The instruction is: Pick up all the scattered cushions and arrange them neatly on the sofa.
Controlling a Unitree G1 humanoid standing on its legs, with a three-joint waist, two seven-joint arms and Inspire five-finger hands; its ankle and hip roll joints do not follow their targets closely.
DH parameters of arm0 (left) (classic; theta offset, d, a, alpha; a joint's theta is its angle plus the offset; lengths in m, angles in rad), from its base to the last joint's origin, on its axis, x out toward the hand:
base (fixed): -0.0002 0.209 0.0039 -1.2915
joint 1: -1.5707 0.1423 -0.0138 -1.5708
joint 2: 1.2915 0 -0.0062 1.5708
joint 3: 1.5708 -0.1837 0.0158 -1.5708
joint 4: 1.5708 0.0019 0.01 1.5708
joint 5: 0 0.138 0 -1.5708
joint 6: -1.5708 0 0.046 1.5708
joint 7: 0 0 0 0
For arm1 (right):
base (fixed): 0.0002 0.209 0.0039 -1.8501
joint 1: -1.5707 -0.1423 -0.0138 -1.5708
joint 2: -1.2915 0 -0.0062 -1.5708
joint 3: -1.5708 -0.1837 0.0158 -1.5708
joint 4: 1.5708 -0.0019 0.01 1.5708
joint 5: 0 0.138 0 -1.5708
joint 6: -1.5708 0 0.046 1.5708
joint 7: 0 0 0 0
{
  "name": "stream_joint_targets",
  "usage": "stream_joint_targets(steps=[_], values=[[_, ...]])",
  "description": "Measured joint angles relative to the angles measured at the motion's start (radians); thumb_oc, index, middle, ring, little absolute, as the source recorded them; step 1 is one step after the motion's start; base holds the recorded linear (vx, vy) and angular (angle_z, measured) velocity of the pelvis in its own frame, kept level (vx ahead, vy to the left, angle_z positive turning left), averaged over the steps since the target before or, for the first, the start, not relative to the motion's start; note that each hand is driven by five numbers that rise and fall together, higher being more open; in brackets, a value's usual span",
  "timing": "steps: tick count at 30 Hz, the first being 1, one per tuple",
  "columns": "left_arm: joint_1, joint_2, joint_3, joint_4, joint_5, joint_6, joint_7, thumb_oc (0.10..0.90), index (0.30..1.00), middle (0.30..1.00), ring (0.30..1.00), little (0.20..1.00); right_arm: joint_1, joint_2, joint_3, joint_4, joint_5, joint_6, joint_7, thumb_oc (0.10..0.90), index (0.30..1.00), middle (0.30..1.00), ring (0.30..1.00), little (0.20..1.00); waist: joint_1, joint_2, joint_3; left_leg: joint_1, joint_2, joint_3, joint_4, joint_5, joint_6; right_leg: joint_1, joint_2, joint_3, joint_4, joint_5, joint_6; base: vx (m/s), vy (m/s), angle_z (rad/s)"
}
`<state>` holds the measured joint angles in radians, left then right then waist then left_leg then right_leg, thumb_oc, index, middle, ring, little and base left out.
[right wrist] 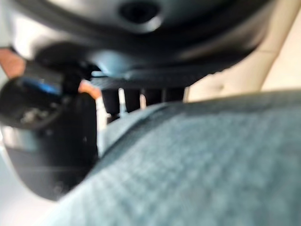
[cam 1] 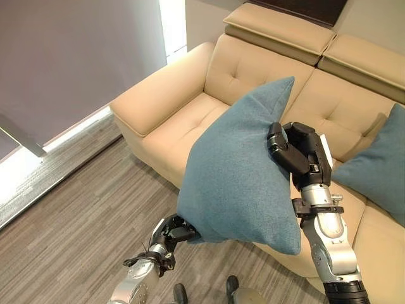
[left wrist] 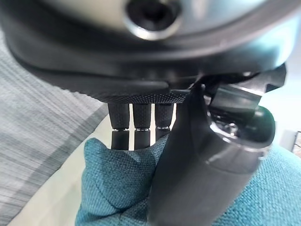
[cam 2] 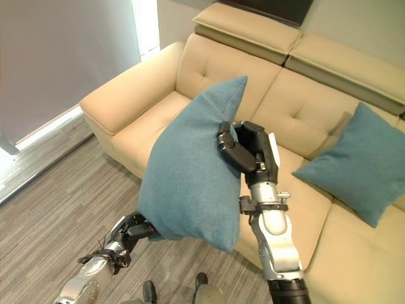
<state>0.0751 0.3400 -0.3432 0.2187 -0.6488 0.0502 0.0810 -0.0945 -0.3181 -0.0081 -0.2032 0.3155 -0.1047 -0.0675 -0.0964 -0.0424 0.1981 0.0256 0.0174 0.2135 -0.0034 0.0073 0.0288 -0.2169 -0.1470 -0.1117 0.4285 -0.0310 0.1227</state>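
The sofa [cam 1: 190,120] is lying beyond the fingers of both hands, its tan seat bare on the side nearest the armrest; that open stretch of seat is, by my reading, where the carried cushion is heading. A second blue cushion [cam 2: 364,166] is already leaning against the backrest, well past the right hand's fingers and apart from them, so part of the task is looking done.

The big blue cushion [cam 1: 237,171] is hanging in the air in front of the seat edge, held between the two hands, one corner pointing up towards the backrest and one down towards the wooden floor [cam 1: 69,209]; it is being gripped at two opposite edges, probably so that it is staying flat and not folding or swinging.

The right hand [cam 1: 297,152] is clamping the cushion's upper edge; its fingers are curling over the fabric on the far face while the thumb is sitting on the near face, the cloth squeezed between them; its wrist view is showing the fabric filling the space right under the fingers.

The left hand [cam 1: 172,231] is pinching the lowest corner; in its wrist view the fingers [left wrist: 134,123] are bending down onto a bunched fold of blue cloth and the thumb is pressing across from the other side, so the corner is sitting directly between thumb and fingers.
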Motion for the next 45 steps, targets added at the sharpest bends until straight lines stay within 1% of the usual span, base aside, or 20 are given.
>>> stream_joint_targets(steps=[4,7,10,11,12,16,18,21,24,26,28,29,31,33,34,35,37,39,42,45], values=[[0.002,0.029,0.014,0.000,0.024,0.000,0.000,0.400,0.300,0.300,0.300,0.300,0.006,0.011,0.036,0.000,-0.008,0.000,0.003,0.400,0.300,0.300,0.300,0.300,0.001,-0.019,0.001,0.009,-0.012,0.001,-0.009,-0.008,0.012,-0.032,-0.015,0.002,0.032,-0.022,0.004,0.20,0.029,-0.03],[0.005,0.041,0.035,0.002,0.024,0.000,0.000,0.400,0.300,0.300,0.300,0.300,-0.002,0.012,0.055,0.000,-0.022,-0.001,0.023,0.400,0.300,0.300,0.300,0.300,0.005,-0.023,0.001,0.004,-0.005,0.004,-0.030,0.000,0.008,-0.046,0.010,-0.024,-0.116,-0.031,0.000,0.16,-0.031,-0.07],[0.006,0.035,0.044,0.009,0.024,0.000,0.001,0.400,0.300,0.300,0.300,0.300,-0.002,0.012,0.066,0.003,-0.022,-0.001,0.021,0.400,0.300,0.300,0.300,0.300,-0.002,-0.040,0.001,0.015,-0.007,-0.005,-0.041,-0.003,-0.011,-0.049,0.022,-0.038,-0.277,0.061,-0.019,0.22,-0.069,0.12],[0.007,0.028,0.039,0.009,0.025,0.000,0.001,0.400,0.300,0.300,0.300,0.300,-0.001,0.008,0.061,0.005,-0.028,-0.001,0.020,0.400,0.300,0.300,0.300,0.300,-0.002,-0.038,0.000,0.030,-0.001,-0.018,-0.054,-0.005,-0.027,-0.015,0.039,-0.052,-0.317,0.137,-0.068,0.22,-0.058,0.16],[0.008,0.015,0.038,0.007,0.026,0.000,0.001,0.400,0.300,0.300,0.300,0.300,0.001,0.001,0.054,0.008,-0.033,-0.001,0.018,0.400,0.300,0.300,0.300,0.300,-0.002,-0.024,0.004,0.035,0.015,-0.026,-0.050,-0.011,-0.041,0.000,0.058,-0.049,-0.329,0.135,-0.065,0.31,-0.106,0.13],[0.007,-0.010,0.028,0.000,0.027,0.000,-0.001,0.400,0.300,0.300,0.300,0.300,0.007,-0.024,0.003,0.030,-0.039,-0.001,0.010,0.400,0.300,0.300,0.300,0.300,-0.022,-0.027,0.000,0.022,0.062,-0.059,0.046,-0.025,-0.081,0.056,0.091,-0.084,-0.336,0.102,-0.103,0.18,-0.114,0.22],[0.000,-0.020,0.028,-0.004,0.027,0.000,-0.008,0.400,0.300,0.300,0.300,0.300,0.004,-0.026,-0.014,0.030,-0.038,-0.002,0.007,0.400,0.300,0.300,0.300,0.300,-0.027,-0.041,0.002,-0.068,0.070,-0.059,0.253,-0.049,-0.109,0.072,0.082,-0.085,-0.328,0.078,-0.130,0.13,-0.093,0.08],[0.003,-0.025,0.022,-0.004,0.031,0.000,-0.008,0.400,0.300,0.300,0.300,0.300,0.013,-0.030,-0.009,0.031,-0.038,-0.002,-0.001,0.400,0.300,0.300,0.300,0.300,-0.028,-0.040,0.001,-0.146,0.106,-0.058,0.460,-0.066,-0.116,0.112,0.092,-0.084,-0.328,0.051,-0.160,0.12,-0.015,-0.09],[0.000,-0.027,0.022,-0.014,0.031,0.000,-0.009,0.400,0.300,0.300,0.300,0.300,0.015,-0.037,-0.025,0.031,-0.038,-0.002,-0.004,0.400,0.300,0.300,0.300,0.300,-0.037,-0.043,0.002,-0.190,0.120,-0.040,0.434,-0.088,-0.090,0.120,0.103,-0.087,-0.336,0.039,-0.173,0.19,0.066,-0.01],[0.000,-0.020,0.010,-0.026,0.031,0.000,-0.009,0.400,0.300,0.300,0.300,0.300,0.018,-0.036,-0.030,0.031,-0.038,-0.002,-0.008,0.400,0.300,0.300,0.300,0.300,-0.037,-0.051,0.006,-0.211,0.125,-0.030,0.322,-0.090,-0.084,0.129,0.108,-0.082,-0.348,0.038,-0.175,0.18,0.109,-0.07],[0.000,-0.019,-0.001,-0.026,0.031,0.000,-0.009,0.400,0.300,0.300,0.300,0.300,0.019,-0.036,-0.030,0.031,-0.038,-0.002,-0.008,0.400,0.300,0.300,0.300,0.300,-0.035,-0.052,0.006,-0.229,0.129,-0.031,0.235,-0.072,-0.102,0.144,0.107,-0.079,-0.361,0.037,-0.169,0.25,0.185,-0.06],[0.000,-0.019,-0.005,-0.026,0.031,0.000,-0.009,0.400,0.300,0.300,0.300,0.300,0.022,-0.034,-0.031,0.033,-0.038,-0.002,-0.012,0.400,0.300,0.300,0.300,0.300,-0.036,-0.052,0.006,-0.246,0.135,-0.034,0.167,-0.052,-0.128,0.164,0.107,-0.074,-0.385,0.030,-0.154,0.20,0.172,-0.02],[0.000,-0.021,-0.007,-0.026,0.031,0.000,-0.008,0.400,0.300,0.300,0.300,0.300,0.023,-0.034,-0.030,0.034,-0.038,-0.002,-0.024,0.400,0.300,0.300,0.300,0.300,-0.027,-0.051,0.007,-0.266,0.149,-0.040,0.100,-0.008,-0.122,0.176,0.108,-0.070,-0.394,0.033,-0.147,0.19,0.171,-0.13],[0.005,-0.020,-0.011,-0.025,0.031,0.001,-0.008,0.400,0.300,0.300,0.300,0.300,0.028,-0.042,-0.028,0.036,-0.039,-0.002,-0.026,0.400,0.300,0.300,0.300,0.300,-0.028,-0.021,0.002,-0.255,0.164,-0.053,0.048,0.024,-0.092,0.197,0.120,-0.060,-0.382,0.011,-0.111,0.30,0.286,-0.31],[0.005,-0.015,-0.018,-0.025,0.031,0.002,-0.008,0.400,0.300,0.300,0.300,0.300,0.031,-0.039,-0.022,0.038,-0.039,-0.001,-0.027,0.400,0.300,0.300,0.300,0.300,-0.028,-0.004,-0.004,-0.227,0.155,-0.066,0.042,0.073,-0.081,0.212,0.114,-0.036,-0.369,-0.016,-0.092,0.26,0.248,-0.47],[0.005,-0.012,-0.016,-0.026,0.031,0.002,-0.007,0.400,0.300,0.300,0.300,0.300,0.032,-0.040,-0.020,0.036,-0.041,-0.002,-0.027,0.400,0.300,0.300,0.300,0.300,-0.024,-0.004,-0.006,-0.211,0.143,-0.056,0.036,0.111,-0.075,0.207,0.099,-0.012,-0.341,-0.030,-0.065,0.23,0.238,-0.47],[0.002,0.010,-0.016,-0.027,0.032,0.002,-0.007,0.400,0.300,0.300,0.300,0.300,0.038,-0.035,-0.011,0.029,-0.052,-0.002,-0.026,0.400,0.300,0.300,0.300,0.300,-0.035,-0.032,-0.025,-0.179,0.059,-0.027,0.022,0.108,-0.043,0.205,0.016,0.017,-0.303,-0.058,-0.015,0.21,0.262,-0.20],[-0.001,0.020,-0.009,-0.029,0.033,0.002,-0.007,0.400,0.300,0.300,0.300,0.300,0.040,-0.025,-0.009,0.025,-0.064,-0.001,-0.026,0.400,0.300,0.300,0.300,0.300,-0.037,-0.033,-0.027,-0.149,0.005,-0.007,0.008,0.108,-0.008,0.187,-0.041,0.041,-0.236,-0.071,0.007,0.15,0.256,-0.07],[-0.002,0.048,0.004,-0.032,0.052,0.001,-0.005,0.400,0.300,0.300,0.300,0.300,0.044,-0.013,0.006,0.026,-0.075,0.002,-0.023,0.400,0.300,0.300,0.300,0.300,-0.027,-0.031,-0.026,-0.114,-0.028,0.003,-0.006,0.086,0.028,0.085,-0.076,0.086,-0.025,-0.082,0.026,0.07,0.201,-0.06],[0.000,0.087,0.007,-0.032,0.053,0.001,0.001,0.400,0.300,0.300,0.300,0.300,0.038,0.020,0.040,0.028,-0.077,0.006,-0.020,0.400,0.300,0.300,0.300,0.300,-0.009,-0.029,-0.023,-0.079,-0.031,0.034,-0.008,0.061,0.062,0.016,-0.089,0.093,0.116,-0.027,0.045,0.13,0.149,-0.19]])
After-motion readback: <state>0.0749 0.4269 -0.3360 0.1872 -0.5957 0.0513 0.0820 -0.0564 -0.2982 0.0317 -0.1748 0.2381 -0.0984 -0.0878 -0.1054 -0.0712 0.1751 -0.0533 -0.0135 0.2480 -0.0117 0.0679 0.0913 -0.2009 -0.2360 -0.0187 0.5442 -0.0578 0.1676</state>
